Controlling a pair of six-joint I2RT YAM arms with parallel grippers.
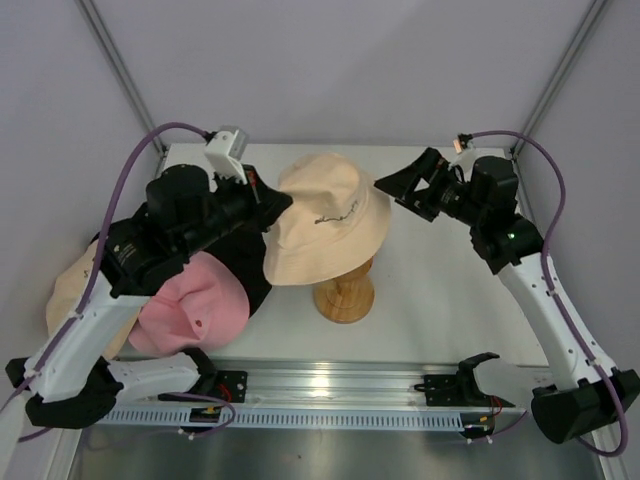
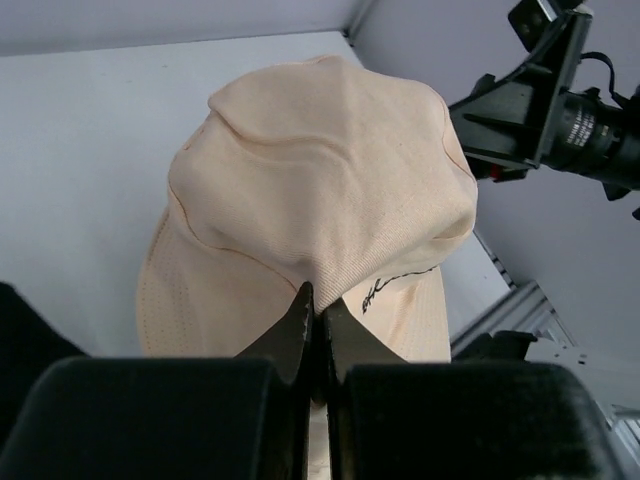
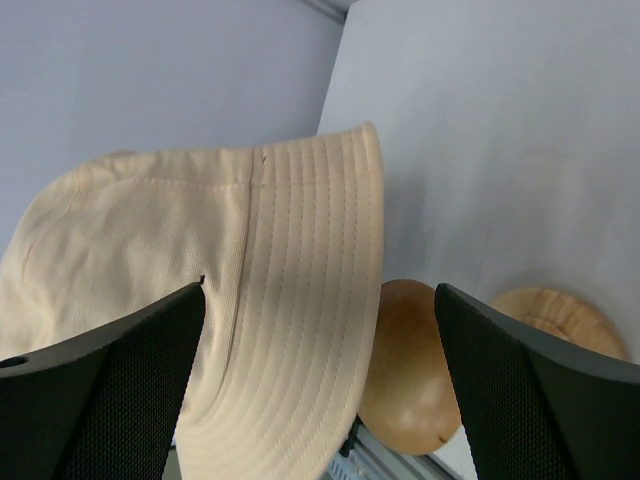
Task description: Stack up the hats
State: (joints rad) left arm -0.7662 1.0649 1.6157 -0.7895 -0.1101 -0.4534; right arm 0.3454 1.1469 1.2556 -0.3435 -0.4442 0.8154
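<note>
Held hat: cream-beige fabric bucket hat with thin dark script embroidery (image 1: 325,215) (image 2: 320,170) (image 3: 150,230), up in the air over the middle of the white table top (image 1: 440,280), above the round-topped turned wooden stand (image 1: 345,292) (image 3: 405,370).
Left gripper (image 1: 272,205) (image 2: 316,300): jaws together, pinching a fold of that hat's cloth where crown meets brim, just beside the script.
Right gripper (image 1: 398,185) (image 3: 320,290): jaws spread wide with no grip on anything. It sits near the brim on the hat's right side, facing it.
Hat heading: crown toward the far left, brim opening down and toward the near right. Long axis runs diagonally near-left to far-right, tilted rather than level.
Hidden, stand: from above, the brim covers most of the stand's round top. The right wrist view shows the wood under the brim edge. Can't tell whether cloth touches wood.
Hidden, pile: black fabric hat (image 1: 252,268) is mostly under the left arm, and no logo can be made out. Pink fabric bucket hat (image 1: 195,300) lies on the left of the table against the black one, partly covered by the arm.
Hard to make out: another pale cream hat (image 1: 62,295) at the far left edge, mostly behind the arm, details unreadable.
Cut off: in the left wrist view, the gripper's own fingers block the held hat's near brim.
</note>
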